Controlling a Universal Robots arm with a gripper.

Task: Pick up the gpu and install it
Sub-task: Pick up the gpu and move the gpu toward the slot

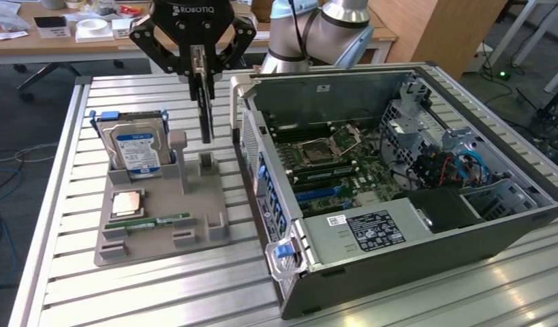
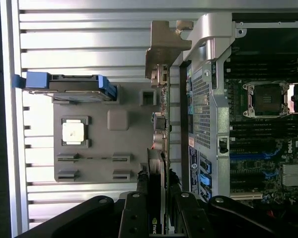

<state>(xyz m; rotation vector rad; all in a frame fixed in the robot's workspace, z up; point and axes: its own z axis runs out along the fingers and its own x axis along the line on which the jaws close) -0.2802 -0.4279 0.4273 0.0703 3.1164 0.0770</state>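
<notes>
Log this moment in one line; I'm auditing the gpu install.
gripper: shut on gpu | gpu: upright, above gray holder | case: open

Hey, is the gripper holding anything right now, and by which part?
Yes. The gripper pinches the gpu by its upper edge, the card hanging upright above the grey holder.

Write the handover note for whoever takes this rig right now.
Gripper: jaws shut on the gpu.
Gpu: hangs on edge above the grey tray, beside the open computer case.
Done: pick-up; the card is off the tray.
Left: install; the card is not yet in the case.
Hard drive stands in the tray.
</notes>
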